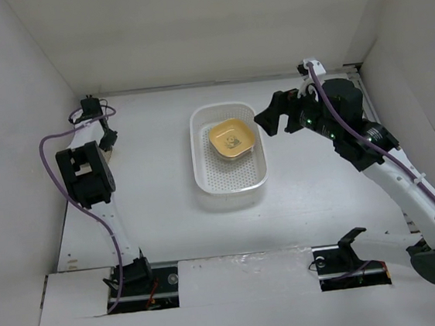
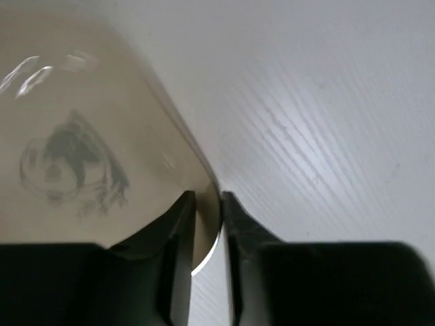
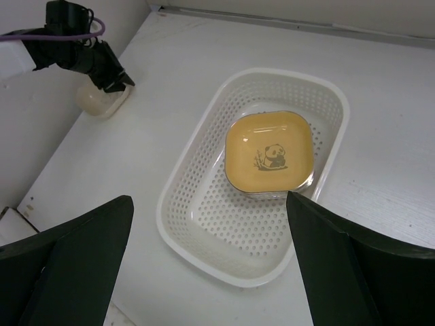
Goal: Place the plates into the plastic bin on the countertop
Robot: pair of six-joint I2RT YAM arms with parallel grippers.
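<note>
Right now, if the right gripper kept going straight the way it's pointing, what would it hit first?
The right gripper would likely pass over the plastic bin and meet the left wall or the left arm first; depth is unclear.

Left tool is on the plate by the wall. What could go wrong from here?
1. The left tool pinches only the thin rim of the cream plate, so the plate could tilt or slip out on lifting.
2. That plate lies close to the wall; the arm may brush it.
3. The right tool hangs open at the bin edge, near the yellow plate, and could block the way in.
</note>
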